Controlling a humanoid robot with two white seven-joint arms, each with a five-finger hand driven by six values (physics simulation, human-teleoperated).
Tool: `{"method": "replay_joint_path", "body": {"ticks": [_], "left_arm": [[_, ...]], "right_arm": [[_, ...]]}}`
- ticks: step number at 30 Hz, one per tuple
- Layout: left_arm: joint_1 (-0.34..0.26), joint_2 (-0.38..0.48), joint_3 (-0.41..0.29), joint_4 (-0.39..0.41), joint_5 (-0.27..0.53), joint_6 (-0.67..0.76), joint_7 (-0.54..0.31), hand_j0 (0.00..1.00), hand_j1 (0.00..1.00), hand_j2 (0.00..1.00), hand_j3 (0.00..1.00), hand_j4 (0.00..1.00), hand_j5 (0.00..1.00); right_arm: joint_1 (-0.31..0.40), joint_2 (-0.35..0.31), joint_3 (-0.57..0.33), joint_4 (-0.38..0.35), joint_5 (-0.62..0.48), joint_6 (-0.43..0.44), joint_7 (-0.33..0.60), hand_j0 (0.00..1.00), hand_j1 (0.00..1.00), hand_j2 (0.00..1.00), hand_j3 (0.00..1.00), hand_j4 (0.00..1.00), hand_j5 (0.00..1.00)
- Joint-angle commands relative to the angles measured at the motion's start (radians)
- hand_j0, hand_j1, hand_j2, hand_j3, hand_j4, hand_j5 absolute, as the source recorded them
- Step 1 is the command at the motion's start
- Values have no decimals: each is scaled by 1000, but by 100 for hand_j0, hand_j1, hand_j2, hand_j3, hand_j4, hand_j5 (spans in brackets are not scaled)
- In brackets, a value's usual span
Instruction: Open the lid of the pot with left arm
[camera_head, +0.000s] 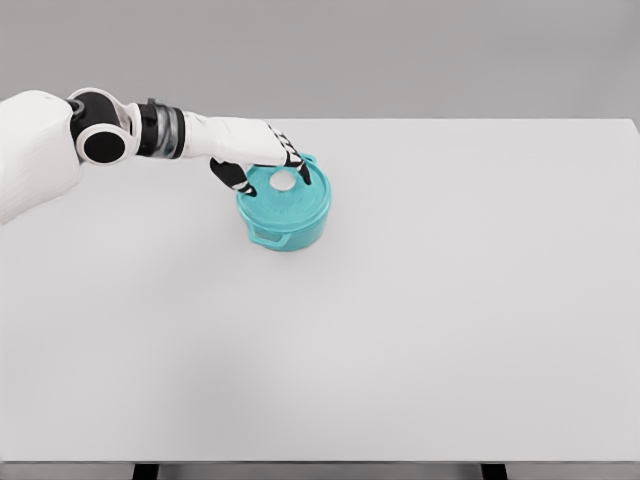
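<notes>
Your left hand (262, 155) is sitting over the pot (285, 210) with fingers spread and curled down around the white knob (284, 182) — can't tell if they're actually gripping it. The teal pot stands upright on the counter (450, 300), left of center, lid (290, 190) on, side handles running near-left to far-right.

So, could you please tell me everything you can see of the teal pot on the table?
The pot is a small, round, teal casserole with a smooth, enamel-like look. It stands upright on the white table, left of centre and toward the far side. A loop handle shows at its front, another at its far rim. Its matching lid sits closed, with a pale round knob in the middle. The left hand is over the lid, fingers spread around the knob; actual contact cannot be confirmed.
</notes>
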Motion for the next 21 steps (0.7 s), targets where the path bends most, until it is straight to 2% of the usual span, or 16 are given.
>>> {"method": "replay_joint_path", "body": {"ticks": [1,8,14,21], "left_arm": [[0,-1,2,0,4,2,0,75,75,75,75,75,75],[0,-3,-4,0,-7,2,0,72,72,72,72,72,72],[0,0,-4,0,-15,2,-1,63,63,63,63,63,63],[-2,0,-4,0,-19,2,-1,58,58,58,58,58,58]], "right_arm": [[0,0,0,0,1,0,1,100,100,100,100,100,100],[0,0,0,0,1,0,1,100,100,100,100,100,100],[-2,0,0,0,1,0,-1,100,100,100,100,100,100],[0,0,0,0,-1,0,-1,100,100,100,100,100,100]]}}
